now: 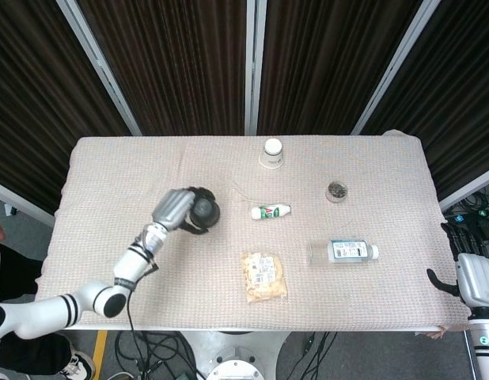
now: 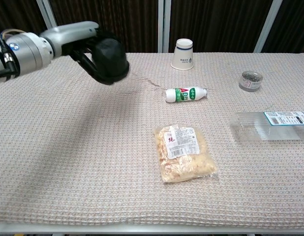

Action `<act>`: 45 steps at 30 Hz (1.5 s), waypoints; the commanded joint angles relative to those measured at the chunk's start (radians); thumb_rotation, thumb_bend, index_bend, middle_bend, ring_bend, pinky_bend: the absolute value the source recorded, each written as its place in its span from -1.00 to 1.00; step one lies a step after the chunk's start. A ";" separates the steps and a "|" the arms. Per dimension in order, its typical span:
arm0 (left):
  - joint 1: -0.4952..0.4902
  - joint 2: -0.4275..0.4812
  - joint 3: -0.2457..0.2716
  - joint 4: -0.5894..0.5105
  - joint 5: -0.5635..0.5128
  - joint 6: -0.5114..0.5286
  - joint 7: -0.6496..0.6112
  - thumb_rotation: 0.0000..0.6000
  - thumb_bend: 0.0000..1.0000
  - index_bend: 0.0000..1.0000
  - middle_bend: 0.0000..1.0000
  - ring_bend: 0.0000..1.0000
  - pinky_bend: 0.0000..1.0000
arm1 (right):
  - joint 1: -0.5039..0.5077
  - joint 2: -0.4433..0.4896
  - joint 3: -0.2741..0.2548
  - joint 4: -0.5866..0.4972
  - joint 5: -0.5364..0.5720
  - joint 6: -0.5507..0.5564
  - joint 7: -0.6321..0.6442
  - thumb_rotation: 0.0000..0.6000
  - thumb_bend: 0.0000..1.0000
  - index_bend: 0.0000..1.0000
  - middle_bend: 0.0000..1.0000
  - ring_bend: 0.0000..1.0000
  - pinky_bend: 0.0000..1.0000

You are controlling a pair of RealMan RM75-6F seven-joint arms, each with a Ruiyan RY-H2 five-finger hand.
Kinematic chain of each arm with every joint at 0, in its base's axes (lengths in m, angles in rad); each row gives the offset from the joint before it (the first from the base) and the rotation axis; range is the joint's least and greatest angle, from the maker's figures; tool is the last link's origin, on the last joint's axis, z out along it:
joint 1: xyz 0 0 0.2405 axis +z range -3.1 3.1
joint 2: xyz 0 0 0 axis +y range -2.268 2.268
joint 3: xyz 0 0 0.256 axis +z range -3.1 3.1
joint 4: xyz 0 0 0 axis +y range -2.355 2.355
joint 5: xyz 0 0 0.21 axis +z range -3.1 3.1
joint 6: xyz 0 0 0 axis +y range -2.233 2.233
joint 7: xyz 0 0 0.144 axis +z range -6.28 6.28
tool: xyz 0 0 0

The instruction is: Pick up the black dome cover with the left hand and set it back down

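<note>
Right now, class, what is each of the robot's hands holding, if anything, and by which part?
The left hand holds the black dome cover, fingers wrapped around its rounded body. The right hand holds nothing.

A beige waffle-weave cloth is covering the bench. The dome cover is showing black, the paper cup white, the small bottle white with green lettering.

Black dome cover held in the air.
Round, matte black, gripped by the left hand, above the bench's left half.
</note>
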 commanded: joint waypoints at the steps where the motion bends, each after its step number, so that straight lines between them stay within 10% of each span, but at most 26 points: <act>1: -0.026 -0.062 -0.070 0.241 -0.154 0.018 0.115 1.00 -0.65 -0.36 -0.13 -0.38 -0.21 | -0.002 0.001 0.000 -0.001 -0.002 0.004 0.000 1.00 -0.61 -0.95 -0.89 -1.00 -0.99; 14: 0.088 0.125 0.129 -0.431 0.194 0.014 -0.062 1.00 -0.65 -0.36 -0.13 -0.38 -0.22 | -0.002 -0.003 -0.004 0.004 -0.010 0.007 -0.003 1.00 -0.60 -0.95 -0.89 -1.00 -0.99; 24: 0.091 0.028 0.087 -0.086 0.138 0.108 0.022 1.00 -0.65 -0.36 -0.13 -0.38 -0.22 | -0.005 -0.005 -0.002 0.011 -0.043 0.040 0.009 1.00 -0.60 -0.94 -0.89 -1.00 -0.99; 32: 0.085 -0.070 0.026 0.232 -0.081 -0.022 -0.029 1.00 -0.65 -0.36 -0.13 -0.38 -0.23 | -0.010 -0.007 -0.006 -0.013 -0.058 0.065 -0.040 1.00 -0.60 -0.94 -0.88 -1.00 -0.99; 45: 0.128 -0.100 0.092 0.075 0.052 0.041 -0.089 1.00 -0.66 -0.37 -0.14 -0.40 -0.25 | -0.008 -0.003 -0.007 -0.033 -0.056 0.062 -0.058 1.00 -0.60 -0.94 -0.88 -1.00 -0.99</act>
